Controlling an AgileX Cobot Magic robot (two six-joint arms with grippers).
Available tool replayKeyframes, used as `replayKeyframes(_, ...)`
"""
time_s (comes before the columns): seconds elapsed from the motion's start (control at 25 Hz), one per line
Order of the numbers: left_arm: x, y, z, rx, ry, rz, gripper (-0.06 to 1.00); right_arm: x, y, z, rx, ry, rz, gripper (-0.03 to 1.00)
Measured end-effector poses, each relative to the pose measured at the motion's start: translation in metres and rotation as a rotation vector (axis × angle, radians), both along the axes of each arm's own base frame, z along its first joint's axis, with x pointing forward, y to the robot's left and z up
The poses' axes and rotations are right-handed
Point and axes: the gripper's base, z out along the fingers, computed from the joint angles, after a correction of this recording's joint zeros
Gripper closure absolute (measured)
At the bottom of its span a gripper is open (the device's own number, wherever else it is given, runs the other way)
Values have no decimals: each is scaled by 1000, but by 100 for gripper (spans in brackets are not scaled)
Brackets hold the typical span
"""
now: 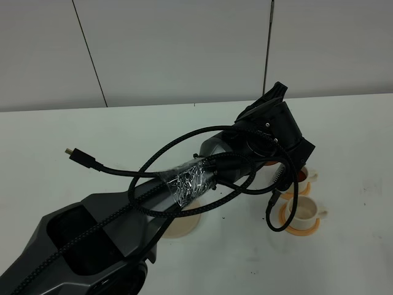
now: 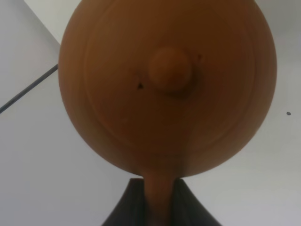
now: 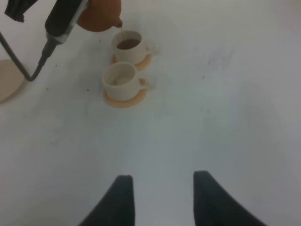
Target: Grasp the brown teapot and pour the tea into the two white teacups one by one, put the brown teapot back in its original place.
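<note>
White table [image 1: 141,123], left jaws gripping brown teapot [image 2: 164,94], tea [image 3: 128,44] in one teacup [image 3: 134,55]; right jaws apart

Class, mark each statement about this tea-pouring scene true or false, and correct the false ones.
1. The left end effector grips the brown teapot by its handle. True.
2. Both white teacups hold tea. False: the teacup under the spout holds dark tea, but the other teacup looks empty.
3. The right end effector holds a teacup. False: it is open and empty, above the bare table.
4. Each teacup stands on an orange coaster. True.
5. The brown teapot rests on the beige trivet. False: it is lifted and tipped over a teacup, away from the trivet.
</note>
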Motion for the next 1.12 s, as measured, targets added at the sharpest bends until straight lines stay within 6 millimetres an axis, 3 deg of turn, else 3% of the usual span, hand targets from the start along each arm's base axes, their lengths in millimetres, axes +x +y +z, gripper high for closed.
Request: replayKeyframes(1.12,0,0,0,2,1,2,78,0,0,0,1,0,0,67)
